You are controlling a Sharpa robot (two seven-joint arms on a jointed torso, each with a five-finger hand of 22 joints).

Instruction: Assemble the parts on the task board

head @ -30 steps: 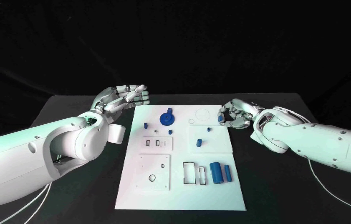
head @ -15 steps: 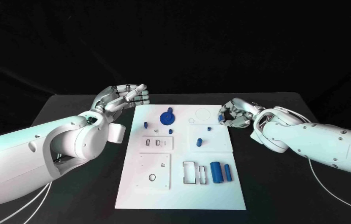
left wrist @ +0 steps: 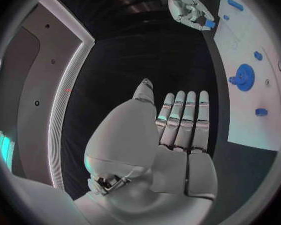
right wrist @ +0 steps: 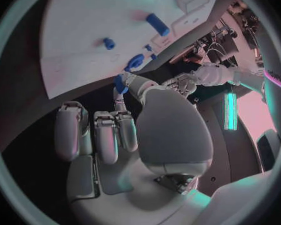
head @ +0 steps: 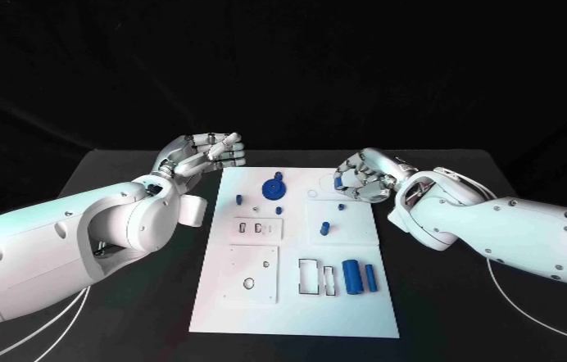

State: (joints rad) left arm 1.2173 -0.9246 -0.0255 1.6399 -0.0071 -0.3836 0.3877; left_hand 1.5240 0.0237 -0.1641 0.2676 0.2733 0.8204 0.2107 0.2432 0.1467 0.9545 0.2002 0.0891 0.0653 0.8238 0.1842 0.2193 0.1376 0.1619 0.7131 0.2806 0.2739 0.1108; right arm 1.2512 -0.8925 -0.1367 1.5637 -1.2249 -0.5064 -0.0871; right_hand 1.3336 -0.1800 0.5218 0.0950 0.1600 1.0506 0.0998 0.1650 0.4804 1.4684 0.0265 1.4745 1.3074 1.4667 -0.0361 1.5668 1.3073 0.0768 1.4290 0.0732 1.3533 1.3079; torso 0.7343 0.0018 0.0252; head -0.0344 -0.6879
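A: Left robot hand (head: 203,155)?
B: Raised beside the white board's (head: 355,313) far left corner, fingers straight and side by side, holding nothing.
A: Board?
B: Middle of the black desk (head: 112,182). Blue gear (head: 273,188) flat at the far end, two blue cylinders (head: 359,275) lying nearer the front.
A: Right robot hand (head: 364,177)?
B: At the far right edge, pinching a small blue piece (right wrist: 120,83) in its fingertips.

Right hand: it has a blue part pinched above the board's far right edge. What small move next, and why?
Probably carry the right hand left across the task board: it holds the blue part above the far right edge, not yet seated.
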